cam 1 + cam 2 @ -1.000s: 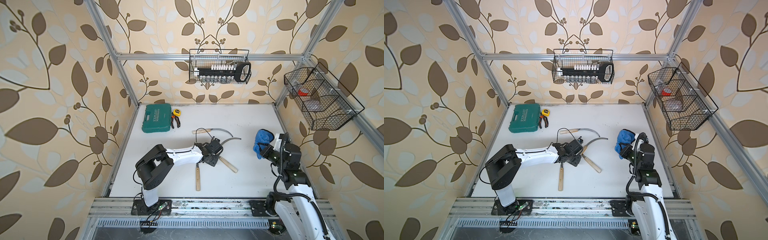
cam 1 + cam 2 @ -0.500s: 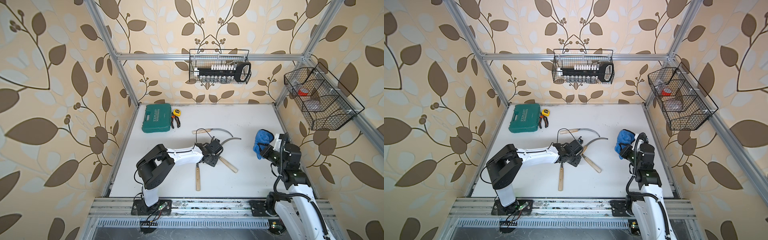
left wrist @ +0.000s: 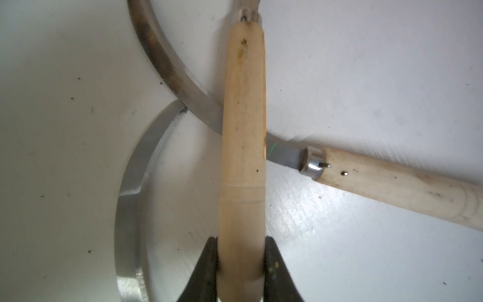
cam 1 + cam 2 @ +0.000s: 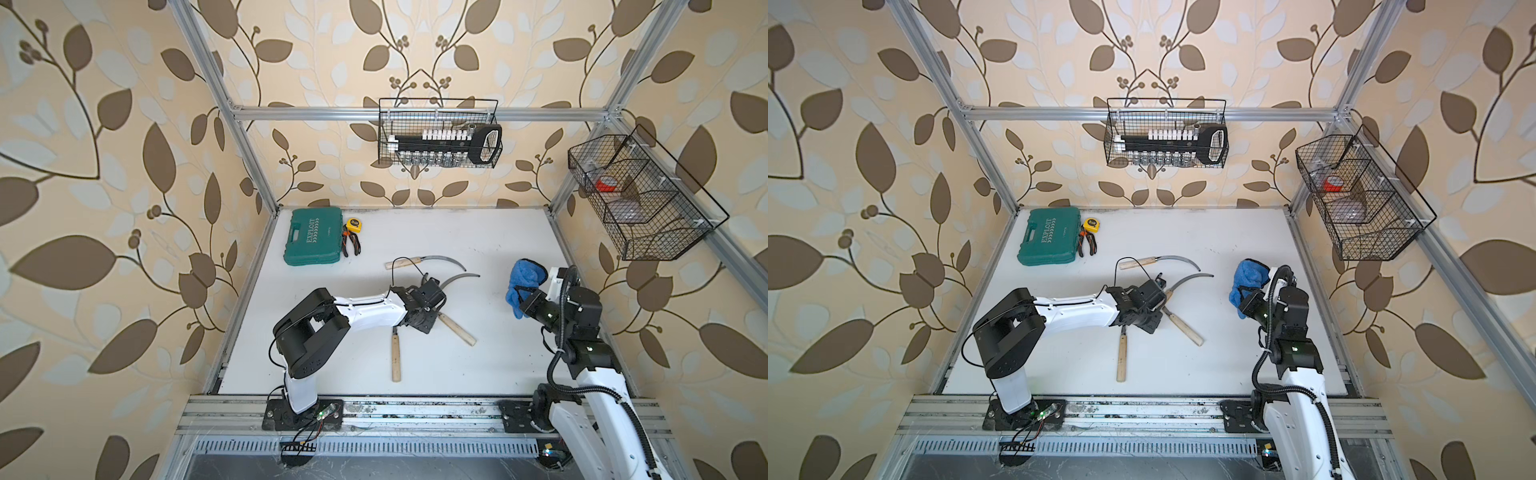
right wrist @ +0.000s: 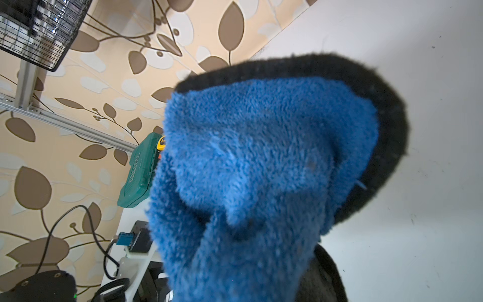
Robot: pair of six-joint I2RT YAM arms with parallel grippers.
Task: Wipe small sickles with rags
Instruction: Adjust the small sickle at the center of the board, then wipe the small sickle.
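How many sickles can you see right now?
4. The far sickle lies nearest the back wall; the held sickle has its handle in the left gripper's jaws; the angled sickle and front sickle lie beside that gripper, blades partly hidden beneath it. None seems fully hidden.

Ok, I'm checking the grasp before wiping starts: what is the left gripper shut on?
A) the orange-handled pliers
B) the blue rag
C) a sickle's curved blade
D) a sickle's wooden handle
D: in the left wrist view the left gripper is shut on the sickle, its jaws at either side of the pale wooden handle; the blue rag fills the right wrist view.
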